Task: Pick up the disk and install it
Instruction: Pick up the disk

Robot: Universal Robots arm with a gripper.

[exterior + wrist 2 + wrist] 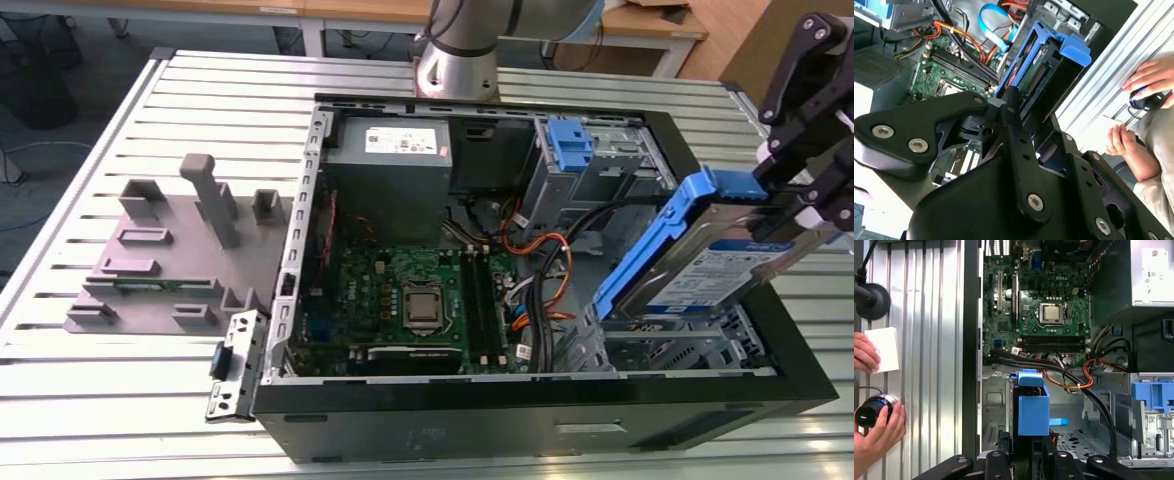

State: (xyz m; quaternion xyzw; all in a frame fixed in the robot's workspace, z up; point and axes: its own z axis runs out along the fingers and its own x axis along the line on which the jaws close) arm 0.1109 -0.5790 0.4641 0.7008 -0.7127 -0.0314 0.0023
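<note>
The disk [705, 262], a silver-grey drive with a white-and-blue label and blue bracket rails, hangs tilted over the metal drive cage [667, 345] at the front corner of the open computer case, on the exterior view's right. Its lower end dips to the cage's top edge; I cannot tell whether it touches. My gripper [790, 212] is shut on the disk's raised end. In the first wrist view the disk's blue bracket [1033, 410] stands just ahead of the gripper [1026, 452], above the cage floor. The second wrist view shows the disk [1054, 55] edge-on beyond the gripper [1021, 117].
Inside the case [534, 425] are a green motherboard [400, 300], a grey power-supply box [390, 150], an upright blue latch piece [570, 145] and orange and black cables [561, 250]. A grey fixture [174, 250] sits on the exterior view's left. A person's hands [876, 427] rest beside the case.
</note>
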